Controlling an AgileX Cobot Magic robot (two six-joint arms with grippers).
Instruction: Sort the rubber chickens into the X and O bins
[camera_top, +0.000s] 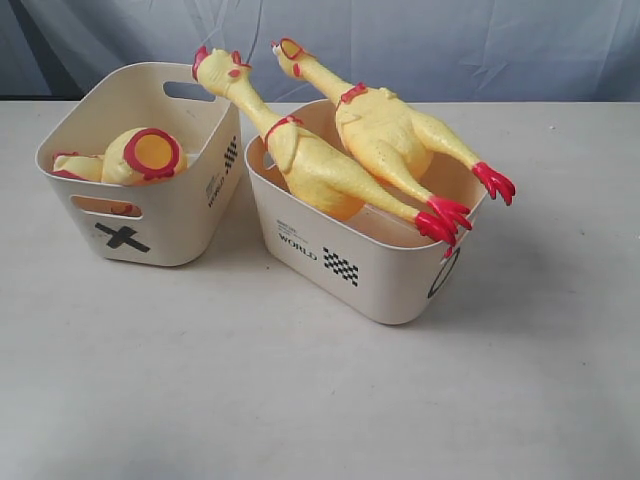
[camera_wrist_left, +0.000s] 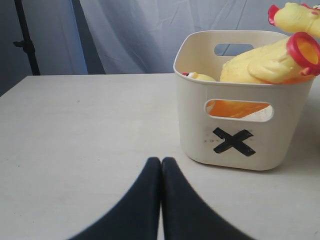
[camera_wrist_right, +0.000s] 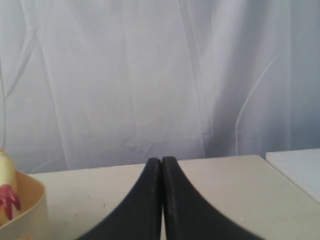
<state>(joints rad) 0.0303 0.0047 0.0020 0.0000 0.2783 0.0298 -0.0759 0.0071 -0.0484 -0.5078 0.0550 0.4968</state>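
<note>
Left end effector (camera_wrist_left: 161, 163) closed before X bin (camera_wrist_left: 196, 131), right end effector (camera_wrist_right: 161, 163) closed, chickens (camera_top: 318, 170) across O bin (camera_top: 300, 222)

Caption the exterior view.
Two yellow rubber chickens rest across the cream plastic O tub; a third one occupies the X tub.

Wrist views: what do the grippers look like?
The left gripper and the right gripper look alike: smooth matte black fingers, broad at the base, tapering to rounded tips. No markings or cables show; the arms are out of every view.
</note>
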